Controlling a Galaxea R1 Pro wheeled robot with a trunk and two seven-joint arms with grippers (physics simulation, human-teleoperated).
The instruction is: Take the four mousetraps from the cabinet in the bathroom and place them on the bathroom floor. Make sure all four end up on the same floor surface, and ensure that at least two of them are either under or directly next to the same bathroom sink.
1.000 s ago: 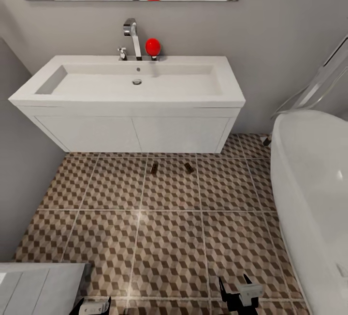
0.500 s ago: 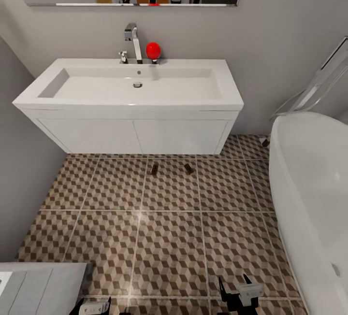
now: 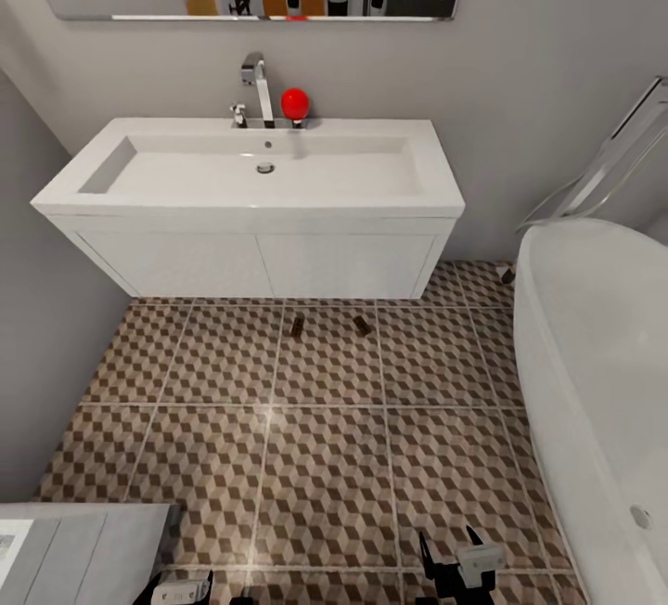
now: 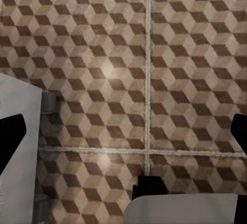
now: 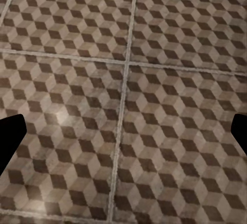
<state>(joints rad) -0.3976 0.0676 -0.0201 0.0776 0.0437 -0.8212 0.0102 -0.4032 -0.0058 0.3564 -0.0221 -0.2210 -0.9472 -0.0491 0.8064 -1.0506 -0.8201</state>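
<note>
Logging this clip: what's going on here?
The robot faces the sink with both tools low over the floor, the left tool and right tool open and empty. Two small brown traps lie on the tiles just in front of the sink. Nothing is being handled now.

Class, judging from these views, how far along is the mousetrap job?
Done: two mousetraps lie on the bathroom floor just in front of the bathroom sink. In hand: nothing; left gripper and right gripper are open and empty. Left: nothing.
</note>
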